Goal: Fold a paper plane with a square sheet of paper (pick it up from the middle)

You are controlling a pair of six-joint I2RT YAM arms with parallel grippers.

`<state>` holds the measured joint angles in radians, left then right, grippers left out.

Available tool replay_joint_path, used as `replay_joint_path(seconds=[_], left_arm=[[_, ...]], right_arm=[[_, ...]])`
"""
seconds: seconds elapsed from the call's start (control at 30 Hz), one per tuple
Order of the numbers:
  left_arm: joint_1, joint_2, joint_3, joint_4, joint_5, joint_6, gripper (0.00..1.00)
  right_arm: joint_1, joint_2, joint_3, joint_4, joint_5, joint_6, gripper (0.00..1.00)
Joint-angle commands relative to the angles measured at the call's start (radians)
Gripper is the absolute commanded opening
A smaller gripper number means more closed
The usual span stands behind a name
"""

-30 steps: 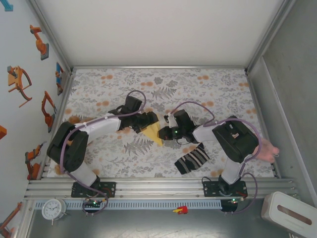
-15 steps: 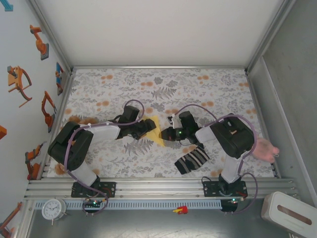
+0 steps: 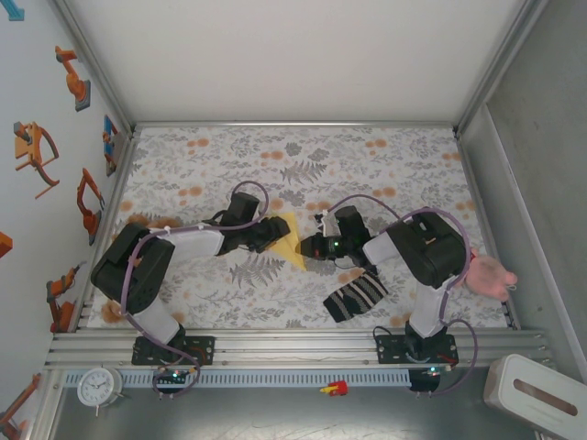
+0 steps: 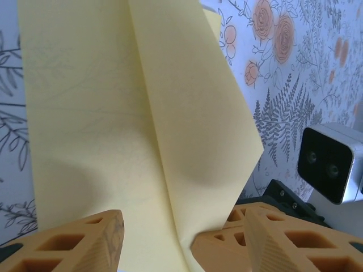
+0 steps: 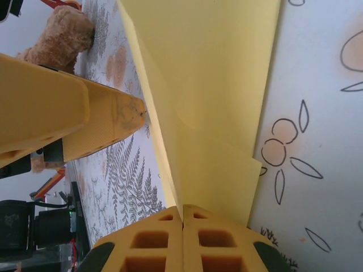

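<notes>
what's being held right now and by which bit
The right gripper, jaws shut, pinches the folded yellow paper at its edge, where the crease ends. The left gripper straddles it, jaws open.

Pale-yellow paper plane [image 3: 292, 243], partly folded along a lengthwise crease, on floral cloth [image 3: 385, 165].

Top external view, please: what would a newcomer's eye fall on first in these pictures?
First, the bright folded yellow paper at the middle of the floral tablecloth, with an arm reaching in from each side. The right gripper is shut on the paper's edge, and the left gripper stands open with the sheet between its fingers. After that, the black-and-white striped sock lying near the right arm's base.
</notes>
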<state>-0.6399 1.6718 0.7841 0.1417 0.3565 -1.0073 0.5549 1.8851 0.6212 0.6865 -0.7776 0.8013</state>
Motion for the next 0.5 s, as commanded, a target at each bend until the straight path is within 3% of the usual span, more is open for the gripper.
replay_joint_path(seconds=[0.0,0.47], left_arm=[[0.002,0.030,0.030,-0.022,0.019,0.020,0.57],[-0.005,0.076,0.131,-0.195,-0.021,0.067,0.56]], right_arm=[[-0.011,0.015,-0.015,0.045,-0.023,0.025,0.00],[-0.021,0.045,-0.023,0.094,-0.033,0.055,0.00]])
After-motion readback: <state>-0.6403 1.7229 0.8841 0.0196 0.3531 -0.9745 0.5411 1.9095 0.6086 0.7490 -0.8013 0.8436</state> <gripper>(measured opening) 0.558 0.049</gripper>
